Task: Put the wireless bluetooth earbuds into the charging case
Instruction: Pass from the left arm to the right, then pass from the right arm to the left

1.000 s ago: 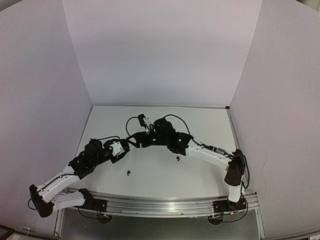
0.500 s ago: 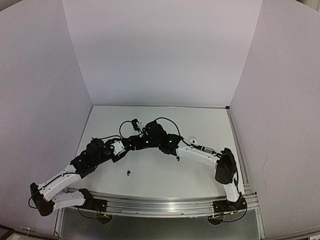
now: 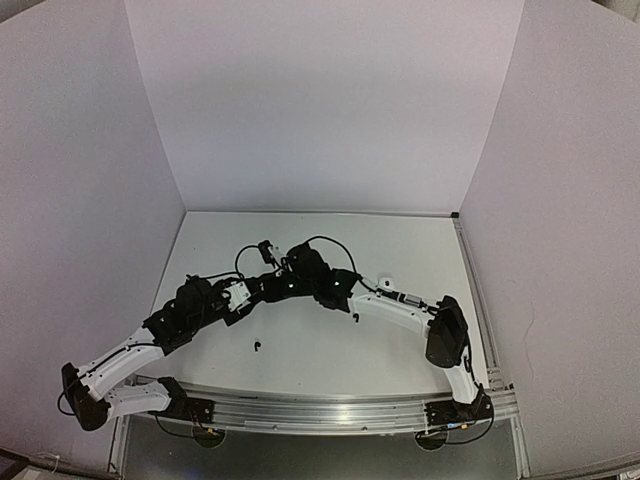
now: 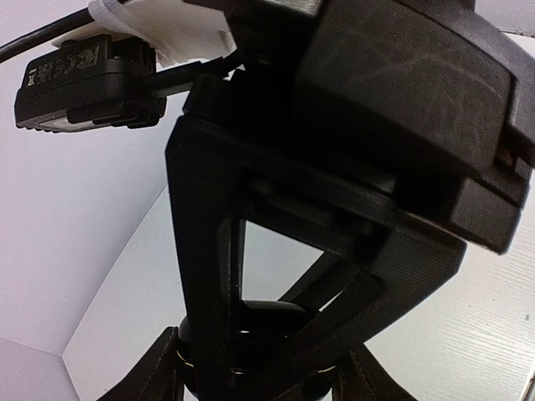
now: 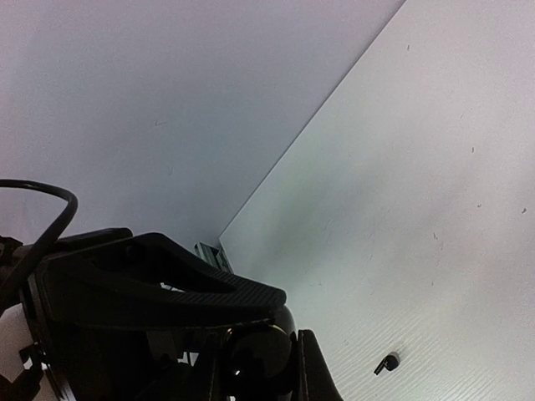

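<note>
The black charging case (image 4: 276, 322) sits between the two fingers of my left gripper (image 4: 263, 363), which is shut on it. My right gripper (image 5: 255, 380) has come in from the right, and its fingers (image 4: 205, 276) converge on the case's rounded glossy top (image 5: 261, 355). In the top view both grippers meet left of the table's middle, the left gripper (image 3: 248, 294) and the right gripper (image 3: 264, 287), and they hide the case. Two black earbuds lie loose on the table, one earbud (image 3: 258, 346) near the front and one earbud (image 3: 354, 318) beside the right forearm. The front earbud (image 5: 386, 362) also shows in the right wrist view.
A small white object (image 3: 385, 283) lies just behind the right forearm. White walls enclose the table (image 3: 330, 350) on three sides. An aluminium rail (image 3: 320, 412) runs along the near edge. Camera cables loop above the meeting grippers.
My right arm has swung left to meet the left gripper and its jaws have closed. The left arm has barely moved. The white object has come into sight behind the right forearm.
</note>
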`<state>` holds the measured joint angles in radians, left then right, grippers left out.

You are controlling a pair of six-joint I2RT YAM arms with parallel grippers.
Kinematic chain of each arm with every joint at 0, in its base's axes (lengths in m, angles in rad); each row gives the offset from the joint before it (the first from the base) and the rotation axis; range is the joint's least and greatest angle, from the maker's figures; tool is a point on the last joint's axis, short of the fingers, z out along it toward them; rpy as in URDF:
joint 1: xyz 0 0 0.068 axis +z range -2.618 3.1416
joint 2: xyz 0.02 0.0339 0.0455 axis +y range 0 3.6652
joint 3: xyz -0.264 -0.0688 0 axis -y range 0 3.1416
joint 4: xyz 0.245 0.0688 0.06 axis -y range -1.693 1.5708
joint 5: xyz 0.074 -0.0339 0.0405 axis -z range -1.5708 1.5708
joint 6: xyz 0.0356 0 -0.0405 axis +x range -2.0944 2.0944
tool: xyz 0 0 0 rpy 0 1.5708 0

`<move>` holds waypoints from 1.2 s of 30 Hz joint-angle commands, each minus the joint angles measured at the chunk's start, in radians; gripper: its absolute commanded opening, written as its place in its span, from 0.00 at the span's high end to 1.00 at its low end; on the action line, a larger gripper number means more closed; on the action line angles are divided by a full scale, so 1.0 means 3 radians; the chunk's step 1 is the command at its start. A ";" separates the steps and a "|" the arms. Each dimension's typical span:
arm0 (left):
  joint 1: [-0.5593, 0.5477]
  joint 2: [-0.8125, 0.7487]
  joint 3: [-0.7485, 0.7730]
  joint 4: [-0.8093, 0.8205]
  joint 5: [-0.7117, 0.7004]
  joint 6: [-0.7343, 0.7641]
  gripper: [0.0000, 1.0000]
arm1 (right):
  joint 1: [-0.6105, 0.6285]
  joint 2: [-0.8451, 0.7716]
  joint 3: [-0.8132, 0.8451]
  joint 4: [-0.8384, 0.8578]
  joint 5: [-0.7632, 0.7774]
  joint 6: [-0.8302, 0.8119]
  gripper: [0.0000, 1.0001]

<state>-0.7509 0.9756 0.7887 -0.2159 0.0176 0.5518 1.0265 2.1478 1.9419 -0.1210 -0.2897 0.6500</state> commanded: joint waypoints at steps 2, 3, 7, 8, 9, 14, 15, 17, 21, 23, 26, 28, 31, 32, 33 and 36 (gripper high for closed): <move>-0.0023 -0.0057 0.0132 -0.0030 0.0390 -0.0119 0.25 | -0.0101 -0.0256 -0.0152 -0.0067 -0.0181 -0.0063 1.00; -0.0022 -0.0051 0.0179 -0.0132 0.0477 -0.0154 0.07 | -0.0126 -0.0298 -0.0181 -0.0075 -0.0250 -0.0097 1.00; -0.0018 -0.0023 0.0417 -0.0604 0.0646 -0.0390 0.00 | -0.0237 -0.0583 -0.0391 -0.0175 -0.0578 -0.0352 1.00; -0.0018 -0.0023 0.0457 -0.0738 0.0729 -0.0412 0.00 | -0.0254 -0.0672 -0.0447 -0.0229 -0.0650 -0.0425 1.00; -0.0018 -0.0033 0.0489 -0.0898 0.0838 -0.0422 0.00 | -0.0263 -0.0750 -0.0496 -0.0277 -0.0713 -0.0521 1.00; -0.0018 -0.0084 0.0554 -0.1331 0.1584 -0.0446 0.00 | -0.0265 -0.0980 -0.0617 -0.0603 -0.1106 -0.0911 1.00; -0.0018 -0.0047 0.0599 -0.1390 0.1714 -0.0452 0.00 | -0.0262 -0.0990 -0.0596 -0.0712 -0.1152 -0.0993 1.00; -0.0018 0.0071 0.0724 -0.1498 0.1958 -0.0475 0.03 | -0.0237 -0.1000 -0.0539 -0.0928 -0.1162 -0.1201 1.00; -0.0018 0.0269 0.0939 -0.1608 0.2416 -0.0497 0.15 | -0.0149 -0.1039 -0.0462 -0.1156 -0.1091 -0.1798 1.00; -0.0018 0.0273 0.0935 -0.1563 0.2588 -0.0462 0.20 | -0.0121 -0.1072 -0.0434 -0.1183 -0.1075 -0.2062 1.00; -0.0018 0.0248 0.0882 -0.1468 0.2743 -0.0327 0.20 | -0.0056 -0.1105 -0.0373 -0.1224 -0.1027 -0.2507 1.00; -0.0019 0.0237 0.0841 -0.1350 0.2821 -0.0315 0.20 | -0.0028 -0.1113 -0.0340 -0.1241 -0.0989 -0.2684 1.00; -0.0017 0.0268 0.0780 -0.1158 0.2971 -0.0290 0.23 | 0.0003 -0.1103 -0.0274 -0.1278 -0.0967 -0.2880 1.00; -0.0016 0.0282 0.0770 -0.1105 0.2989 -0.0282 0.24 | 0.0008 -0.1092 -0.0236 -0.1307 -0.0958 -0.2915 1.00; -0.0017 0.0303 0.0758 -0.1022 0.2997 -0.0293 0.25 | 0.0015 -0.1081 -0.0198 -0.1340 -0.0947 -0.2961 1.00; -0.0017 0.0383 0.0758 -0.0814 0.2995 -0.0427 0.31 | 0.0050 -0.1033 -0.0073 -0.1518 -0.0818 -0.3110 1.00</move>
<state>-0.7518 1.0656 1.0167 -0.6094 0.8402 0.4400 1.0229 1.8637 1.8436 -0.5259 -0.5765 -0.1617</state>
